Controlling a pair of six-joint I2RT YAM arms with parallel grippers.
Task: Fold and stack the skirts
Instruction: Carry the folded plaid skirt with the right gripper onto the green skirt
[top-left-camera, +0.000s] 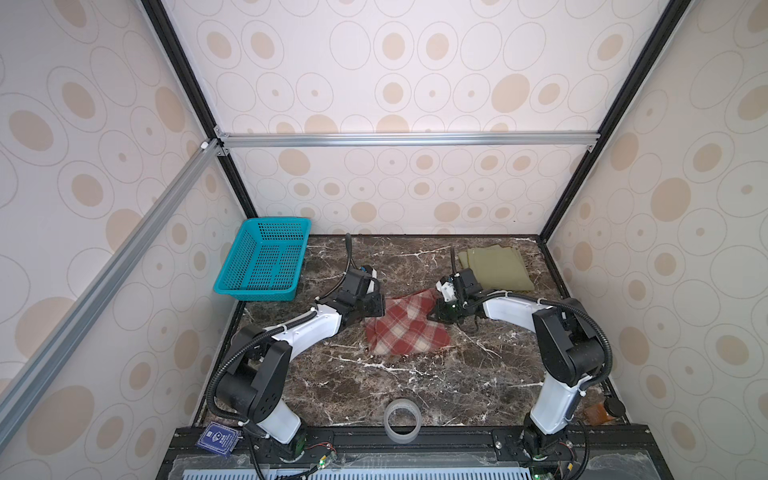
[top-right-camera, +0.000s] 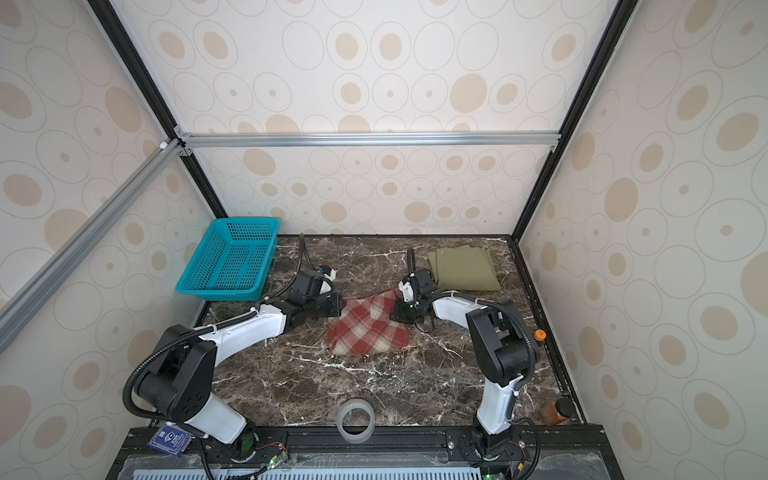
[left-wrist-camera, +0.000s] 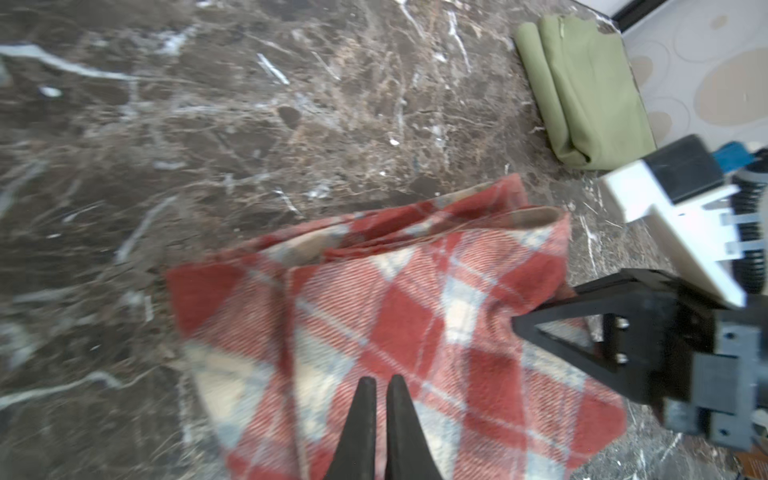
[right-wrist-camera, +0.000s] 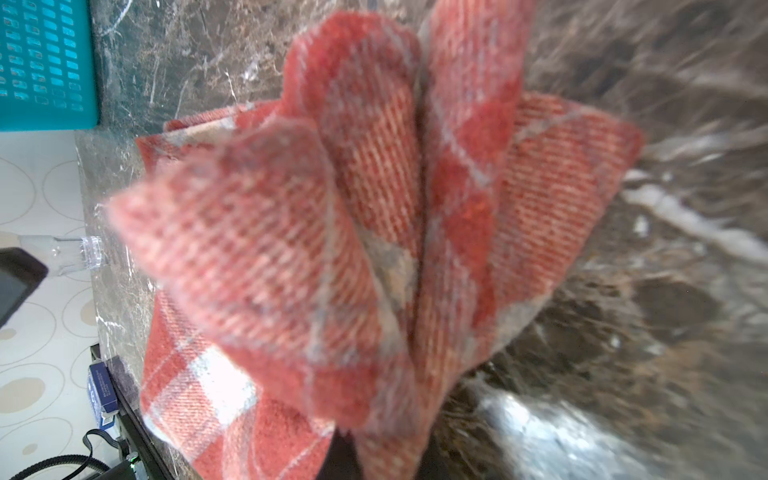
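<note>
Right claw (top-left-camera: 435, 315) gripped the 2 o'clock corner of the plaid skirt (top-left-camera: 405, 330), my left claw (left-wrist-camera: 381, 384) was shut at its 10 o'clock edge, and the olive skirt (top-left-camera: 494, 268) lay further out at 2 o'clock, nearest my right arm.

Each arm — left arm (top-left-camera: 307, 328), right arm (top-left-camera: 505, 309) — pairs glossy white link shells (top-left-camera: 278, 419) with matte black joint housings (top-left-camera: 569, 345). Black corrugated conduit (top-left-camera: 210, 386) loops alongside, cinched by white zip ties (top-left-camera: 509, 294). The right gripper (left-wrist-camera: 517, 324) has a black triangular open-frame finger (left-wrist-camera: 582, 301) bearing two screws (left-wrist-camera: 620, 322).
</note>
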